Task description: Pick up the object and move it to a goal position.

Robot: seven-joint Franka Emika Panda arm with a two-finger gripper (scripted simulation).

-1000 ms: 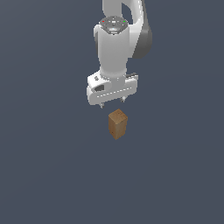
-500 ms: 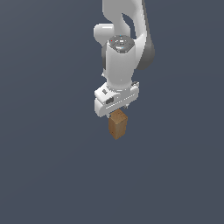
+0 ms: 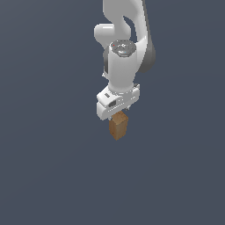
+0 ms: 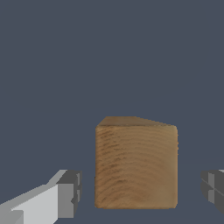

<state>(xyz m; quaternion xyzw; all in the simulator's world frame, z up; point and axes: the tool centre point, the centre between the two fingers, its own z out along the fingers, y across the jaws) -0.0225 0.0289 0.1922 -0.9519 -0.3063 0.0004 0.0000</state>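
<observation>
Pincer spread, clear of block edges

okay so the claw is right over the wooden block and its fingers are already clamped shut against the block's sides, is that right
Not quite. The claw is right over the wooden block, but it isn't clamped. The wrist view shows the fingers standing apart from the block's sides, with a gap on each side. The claw is open.

Tan-brown wood-grained block, white end effector with grey fingertips
</observation>
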